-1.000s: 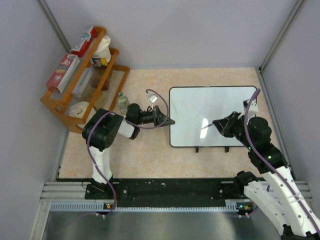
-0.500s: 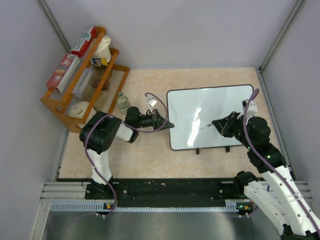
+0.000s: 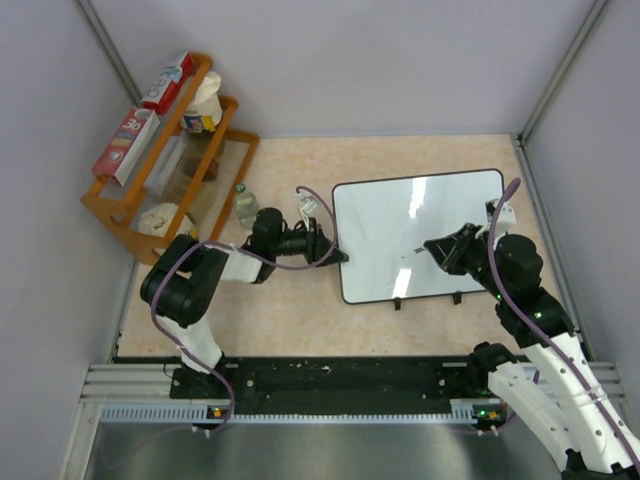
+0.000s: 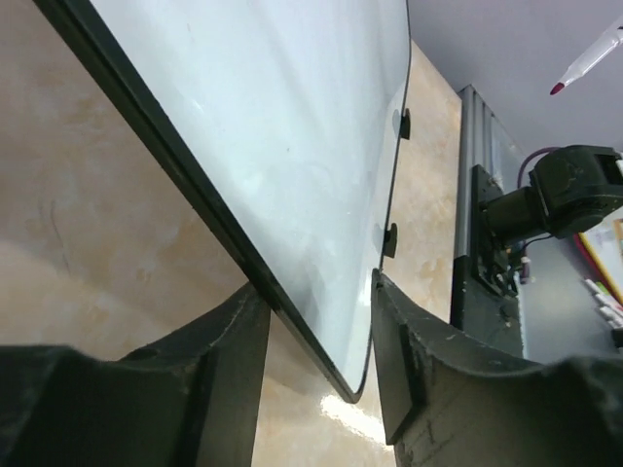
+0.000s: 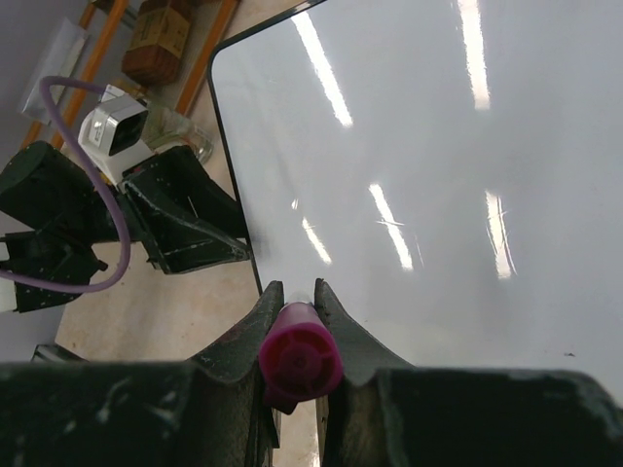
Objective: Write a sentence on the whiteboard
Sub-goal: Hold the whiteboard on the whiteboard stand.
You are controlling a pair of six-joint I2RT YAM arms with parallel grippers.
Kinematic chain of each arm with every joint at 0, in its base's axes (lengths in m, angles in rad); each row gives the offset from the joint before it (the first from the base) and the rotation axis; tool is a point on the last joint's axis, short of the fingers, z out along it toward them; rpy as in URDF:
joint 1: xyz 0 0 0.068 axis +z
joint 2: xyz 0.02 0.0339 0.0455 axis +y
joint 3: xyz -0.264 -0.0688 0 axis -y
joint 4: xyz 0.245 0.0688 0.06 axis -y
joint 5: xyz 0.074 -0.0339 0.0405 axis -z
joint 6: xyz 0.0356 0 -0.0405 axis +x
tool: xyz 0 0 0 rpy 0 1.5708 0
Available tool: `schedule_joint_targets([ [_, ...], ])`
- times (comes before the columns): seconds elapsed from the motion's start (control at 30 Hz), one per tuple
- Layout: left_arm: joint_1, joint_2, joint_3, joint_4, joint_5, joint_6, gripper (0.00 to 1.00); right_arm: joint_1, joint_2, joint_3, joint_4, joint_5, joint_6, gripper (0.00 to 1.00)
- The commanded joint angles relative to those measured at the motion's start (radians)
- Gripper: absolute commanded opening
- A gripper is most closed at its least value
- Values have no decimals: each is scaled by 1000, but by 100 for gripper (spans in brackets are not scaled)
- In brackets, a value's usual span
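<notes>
The whiteboard [image 3: 420, 235] lies on the tan table, its face blank, with no sentence showing in any view. My left gripper [image 3: 335, 252] is opening around the board's left edge near its near-left corner. In the left wrist view [image 4: 316, 331] the black frame of the board [image 4: 292, 126] runs between the two fingers. My right gripper [image 3: 432, 250] is shut on a pink marker [image 3: 412, 254] and holds it over the board's right half, tip pointing left. In the right wrist view the marker's cap end [image 5: 300, 355] sits between the fingers above the board [image 5: 438, 175]. The marker tip [image 4: 587, 66] also shows in the left wrist view.
A wooden rack [image 3: 165, 150] with boxes and jars stands at the far left. A small bottle [image 3: 245, 205] stands just left of my left wrist. A black rail [image 3: 330, 380] runs along the near edge. Grey walls close in on the left, back and right.
The board has shifted a little left and turned slightly with my left gripper on its edge. The left arm's elbow has swung left and nearer. The right gripper has barely moved.
</notes>
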Motion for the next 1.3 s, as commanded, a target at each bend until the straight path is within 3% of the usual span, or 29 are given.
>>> schedule_joint_targets([
  [0.0, 4, -114, -5, -71, -73, 82, 51, -13, -13, -5, 37, -4, -4, 0],
  [0.3, 38, -334, -76, -265, -222, 147, 60, -13, -22, 0, 37, -4, -4, 0],
  [0.67, 39, -617, -9, -810, -644, 238, 72, -13, 10, 26, 40, -4, -29, 0],
  [0.8, 42, -680, -25, -841, -691, 221, 76, -13, 25, 32, 49, -1, -34, 0],
  [1.07, 55, -810, -80, -900, -874, 194, 99, -13, 130, 64, 94, -12, -47, 0],
  [1.27, 59, -809, -96, -851, -718, 198, 99, -13, 275, 141, 137, -10, -76, 0],
])
